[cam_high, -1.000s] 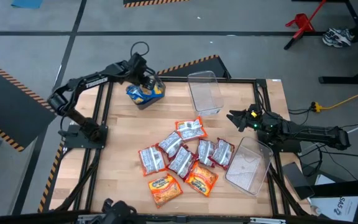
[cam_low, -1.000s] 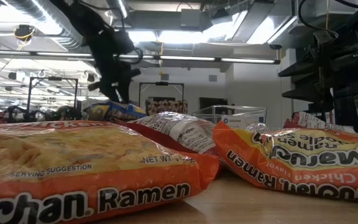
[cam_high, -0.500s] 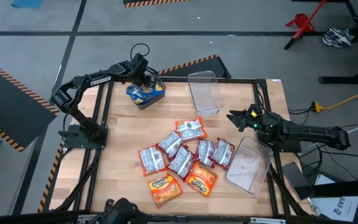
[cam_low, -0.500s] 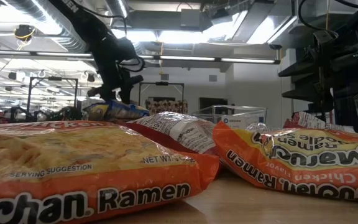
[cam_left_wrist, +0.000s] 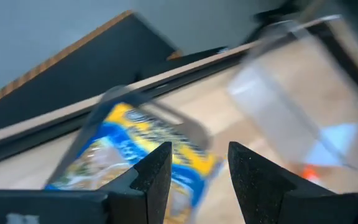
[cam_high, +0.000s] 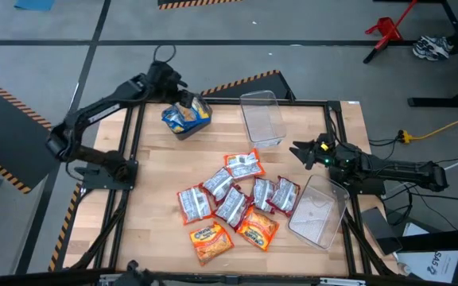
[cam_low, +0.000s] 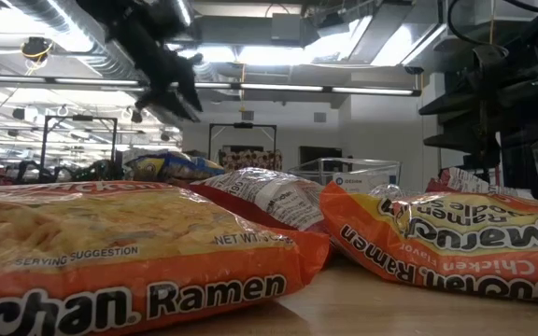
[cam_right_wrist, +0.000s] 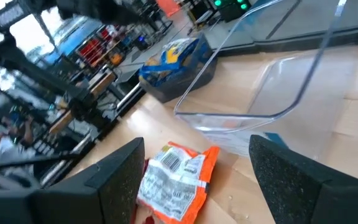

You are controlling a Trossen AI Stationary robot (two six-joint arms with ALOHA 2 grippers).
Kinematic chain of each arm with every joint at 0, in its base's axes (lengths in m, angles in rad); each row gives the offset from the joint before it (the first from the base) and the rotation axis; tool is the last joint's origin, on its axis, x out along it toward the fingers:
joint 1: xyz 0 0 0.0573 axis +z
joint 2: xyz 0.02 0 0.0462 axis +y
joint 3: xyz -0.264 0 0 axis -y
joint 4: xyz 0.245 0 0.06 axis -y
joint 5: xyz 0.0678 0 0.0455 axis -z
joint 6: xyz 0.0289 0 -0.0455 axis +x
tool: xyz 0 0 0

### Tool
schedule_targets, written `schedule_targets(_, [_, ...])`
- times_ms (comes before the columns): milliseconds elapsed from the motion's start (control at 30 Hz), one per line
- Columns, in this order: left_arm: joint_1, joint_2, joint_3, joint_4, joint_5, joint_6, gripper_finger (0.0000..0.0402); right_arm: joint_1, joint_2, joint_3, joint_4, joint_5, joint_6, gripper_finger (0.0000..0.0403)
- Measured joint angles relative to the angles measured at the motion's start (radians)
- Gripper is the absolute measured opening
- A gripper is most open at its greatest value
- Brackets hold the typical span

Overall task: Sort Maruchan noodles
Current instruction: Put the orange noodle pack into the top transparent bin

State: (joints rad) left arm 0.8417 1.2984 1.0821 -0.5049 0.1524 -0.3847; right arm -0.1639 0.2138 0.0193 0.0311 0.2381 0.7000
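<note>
Several Maruchan noodle packets lie in a loose pile mid-table: red-and-white ones [cam_high: 243,165] and orange ones [cam_high: 211,241], the orange ones nearest the front edge [cam_low: 110,252]. Blue-and-yellow packets [cam_high: 185,117] sit in a small bin at the far left [cam_left_wrist: 123,143]. My left gripper [cam_high: 186,98] hangs open above that bin, nothing between its fingers [cam_left_wrist: 197,155]. My right gripper [cam_high: 296,149] waits open at the right side of the table [cam_right_wrist: 196,146], pointing level toward the pile.
An upright clear bin [cam_high: 262,119] stands at the far middle of the table. A second clear bin [cam_high: 318,210] lies tilted at the right edge, below my right arm. Bare wood shows at the near left and between the pile and the far bins.
My left gripper has risen from just over the bin of blue-and-yellow packets, tipping to a shallower slant. Its fingers keep the same gap. The packets stay in the bin.
</note>
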Motion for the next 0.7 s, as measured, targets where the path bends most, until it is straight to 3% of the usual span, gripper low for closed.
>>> schedule_targets(267, [-0.001, -0.182, 0.0, 0.002, 0.131, -0.005, 0.0152, 0.0, 0.11, 0.12, -0.094, -0.02, -0.159, 0.0278])
schedule_targets(433, [-0.025, -0.258, 0.001, 0.009, 0.155, -0.032, 0.0152, 0.0, 0.286, 0.25, -0.133, -0.026, -0.242, 0.0278])
schedule_targets(700, [-0.161, -0.304, 0.002, 0.12, 0.334, -0.128, 0.0152, 0.0, 0.548, 0.472, -0.252, -0.153, -0.315, 0.0278])
